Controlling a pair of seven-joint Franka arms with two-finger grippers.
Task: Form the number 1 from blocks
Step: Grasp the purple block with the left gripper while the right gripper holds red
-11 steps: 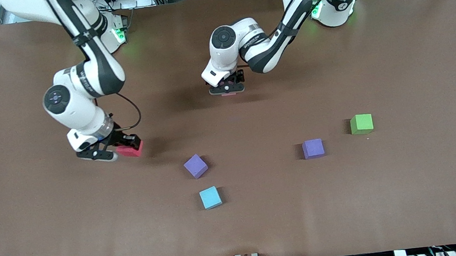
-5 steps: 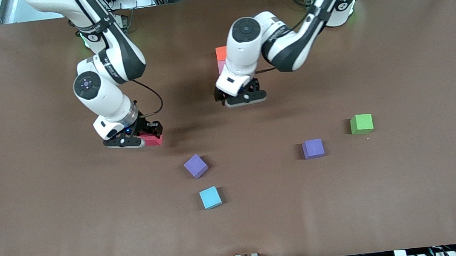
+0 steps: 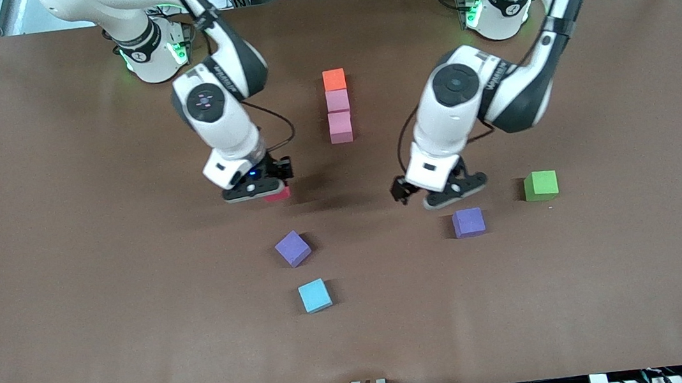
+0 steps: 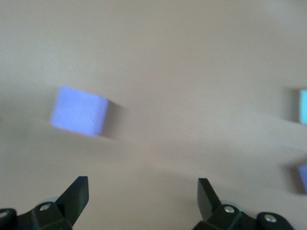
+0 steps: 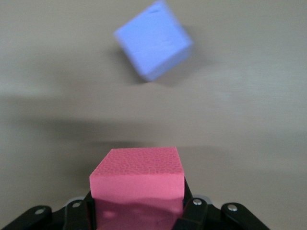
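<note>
Three matte foam cubes, orange (image 3: 334, 79) and two pink (image 3: 338, 114), form my column; right gripper (image 3: 257, 189) pinches the red foam cube (image 5: 137, 184) over the table, left gripper (image 3: 438, 190) spread empty above the purple foam cube (image 3: 468, 222).

Right arm reaches down from its base, wrist bent toward worktop (image 3: 72, 312). Right pincer (image 3: 257, 191) clamped on red block (image 3: 279, 193), held well above worktop. Left arm bends down from its base, elbow raised. Left pincer (image 3: 440, 191) hangs above worktop, fingers (image 4: 76, 194) spread wide, nothing between them.
</note>
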